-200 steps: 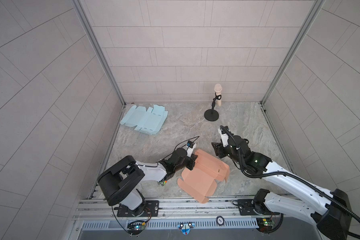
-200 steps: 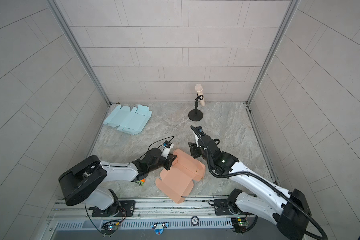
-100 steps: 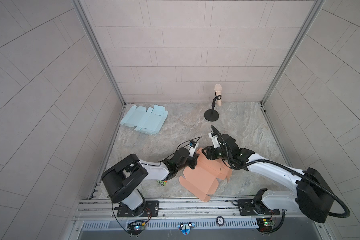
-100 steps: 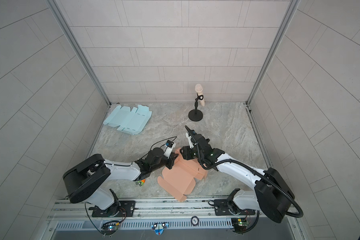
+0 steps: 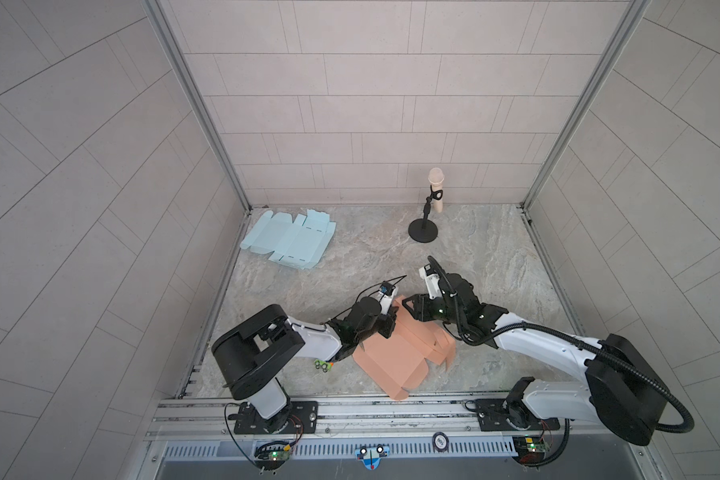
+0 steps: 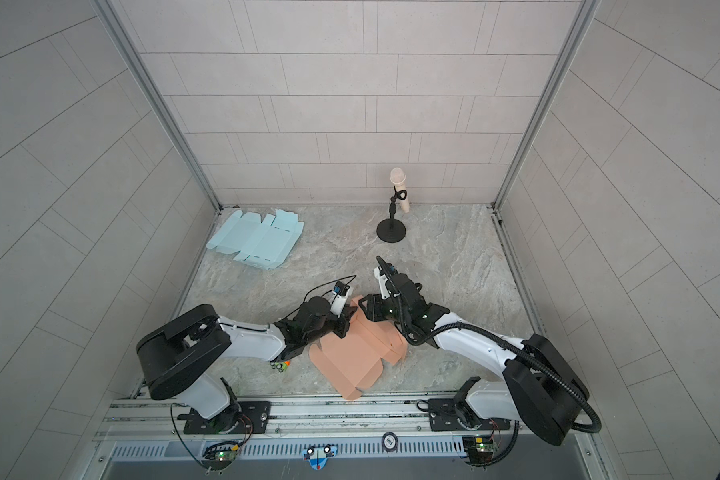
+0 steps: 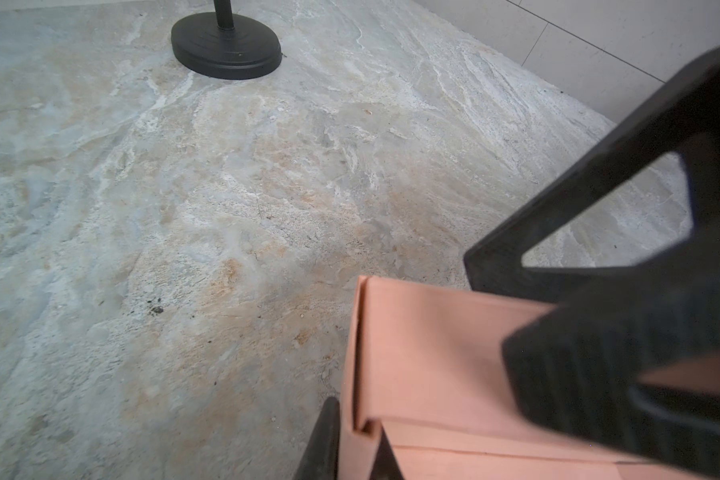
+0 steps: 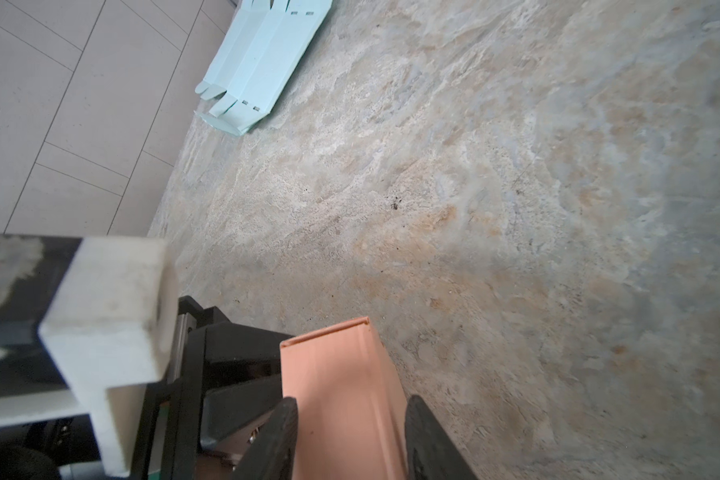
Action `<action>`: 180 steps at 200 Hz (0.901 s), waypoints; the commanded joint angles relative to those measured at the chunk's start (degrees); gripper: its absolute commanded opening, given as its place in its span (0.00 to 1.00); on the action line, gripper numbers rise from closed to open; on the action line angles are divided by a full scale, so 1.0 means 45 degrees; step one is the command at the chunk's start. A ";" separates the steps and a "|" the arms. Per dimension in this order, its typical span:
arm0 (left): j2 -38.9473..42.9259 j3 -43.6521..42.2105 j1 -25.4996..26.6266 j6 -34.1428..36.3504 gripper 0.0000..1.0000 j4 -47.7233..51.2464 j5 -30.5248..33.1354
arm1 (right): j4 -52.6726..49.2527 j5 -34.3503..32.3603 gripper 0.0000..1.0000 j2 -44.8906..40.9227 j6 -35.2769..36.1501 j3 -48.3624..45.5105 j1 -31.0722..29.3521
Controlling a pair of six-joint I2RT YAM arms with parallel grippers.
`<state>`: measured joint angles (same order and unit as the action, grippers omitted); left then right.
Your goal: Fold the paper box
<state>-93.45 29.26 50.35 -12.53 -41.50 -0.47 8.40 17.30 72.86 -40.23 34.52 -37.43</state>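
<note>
— Right claw (image 5: 409, 307) has swung in from the side. A second ago it hung off past the box's right edge. Now it sits at the far end of the orange box (image 5: 395, 359), nose to nose with the left claw (image 5: 385, 327), and it has drawn narrower on the way.

— Is it gripping yet?

— Can't tell. From its wrist camera, the raised wall (image 8: 341, 386) runs lengthwise straight out ahead, between the two fingers (image 8: 281, 436). They stand close on either side, but whether they bite I couldn't say.

— And the left one?

— Pinched nearly shut on paper at that same far end.

— Where's the rest of the box?

— On the desk (image 5: 350, 266), front middle, stretching from both claws toward the front rail (image 5: 350, 405). It's half made: one wall is up and the other flaps lie mostly flat. Nothing in it that I can see.

— Next move?

— My guess is that it turns on that wall. Both claws are at the far end, so the left could hold while the right creases along its length.

— Anything else about?

— Flat blue sheets (image 5: 289, 239) lie far left and a microphone stand (image 5: 422, 230) is at the back, both well apart.
</note>
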 commanded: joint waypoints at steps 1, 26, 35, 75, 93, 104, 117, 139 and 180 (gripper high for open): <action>-0.0249 0.0236 -0.0010 -0.0183 0.12 -0.0642 0.0568 | -0.0119 0.0523 0.44 0.0119 -0.0553 -0.0323 -0.0254; -0.0268 0.0263 0.0000 -0.0183 0.20 -0.0606 0.0610 | -0.0185 0.0399 0.43 -0.0055 -0.0572 -0.0406 -0.0293; -0.0288 0.0276 -0.0016 -0.0203 0.21 -0.0584 0.0612 | -0.0256 0.0374 0.42 -0.0096 -0.0554 -0.0405 -0.0278; -0.0259 0.0180 -0.0016 -0.0334 0.19 -0.0642 0.0478 | -0.0500 0.0079 0.41 -0.0290 -0.0436 -0.0446 -0.0315; -0.0155 0.0091 -0.0015 -0.0396 0.22 -0.0595 0.0432 | -0.0641 -0.0131 0.41 -0.0420 -0.0397 -0.0484 -0.0317; -0.0094 0.0033 -0.0008 -0.0398 0.23 -0.0484 0.0475 | -0.0724 -0.0254 0.40 -0.0504 -0.0368 -0.0521 -0.0324; -0.0046 0.0012 -0.0015 -0.0379 0.24 -0.0267 0.0419 | -0.0807 -0.0361 0.40 -0.0566 -0.0377 -0.0485 -0.0330; 0.0002 0.0041 -0.0002 -0.0359 0.26 -0.0013 0.0531 | -0.0908 -0.0399 0.40 -0.0569 -0.0360 -0.0382 -0.0318; -0.0205 0.0285 -0.0014 0.0002 0.27 0.0269 0.0349 | -0.1189 -0.0587 0.38 -0.0527 -0.0299 -0.0180 -0.0321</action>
<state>-94.30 29.39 50.33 -13.89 -41.23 1.23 6.11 16.45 71.24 -41.43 33.28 -38.63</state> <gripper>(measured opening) 0.271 0.383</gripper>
